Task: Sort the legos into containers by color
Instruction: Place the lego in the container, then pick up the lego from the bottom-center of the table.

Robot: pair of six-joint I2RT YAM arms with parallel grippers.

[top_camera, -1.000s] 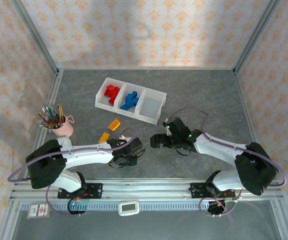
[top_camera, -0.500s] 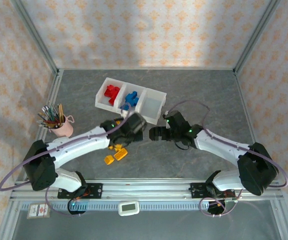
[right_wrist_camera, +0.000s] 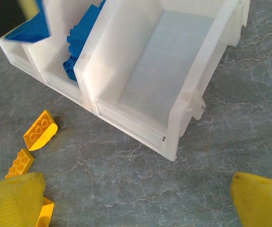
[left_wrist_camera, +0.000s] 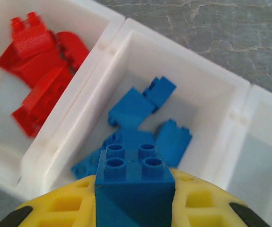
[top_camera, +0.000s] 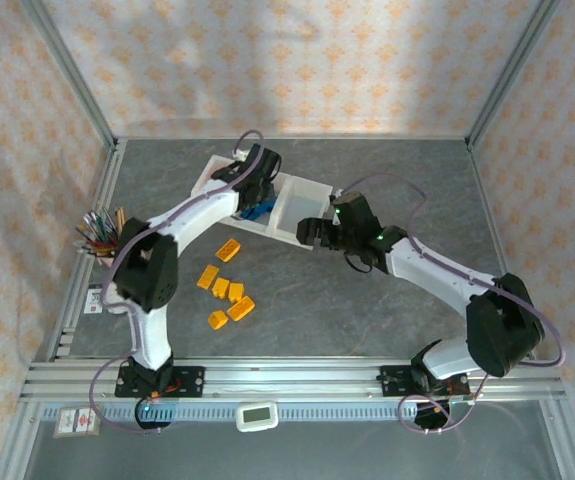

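Note:
My left gripper (left_wrist_camera: 135, 201) is shut on a blue lego (left_wrist_camera: 135, 184), studs pointing away, and hangs over the middle compartment of the containers (left_wrist_camera: 81, 92). Several blue legos (left_wrist_camera: 138, 111) lie in that compartment, and red legos (left_wrist_camera: 39, 71) fill the one to its left. In the top view the left gripper (top_camera: 255, 172) is above the tray (top_camera: 307, 183). My right gripper (top_camera: 310, 232) stands open beside the tray's right end. Several yellow-orange legos (top_camera: 229, 249) lie on the table. In the right wrist view the right gripper (right_wrist_camera: 138, 198) is open over bare table, near the right compartment (right_wrist_camera: 126, 123).
A bunch of pencils (top_camera: 97, 225) sticks up at the left edge, partly behind the left arm. Metal frame rails run along the table's sides. Six yellow legos (right_wrist_camera: 40, 130) lie left of the right gripper. Grey table (top_camera: 417, 190) lies right of the tray.
The left arm swung from the table's front up to the tray, carrying the blue lego and uncovering the yellow ones. The right gripper edged toward the tray, still open.

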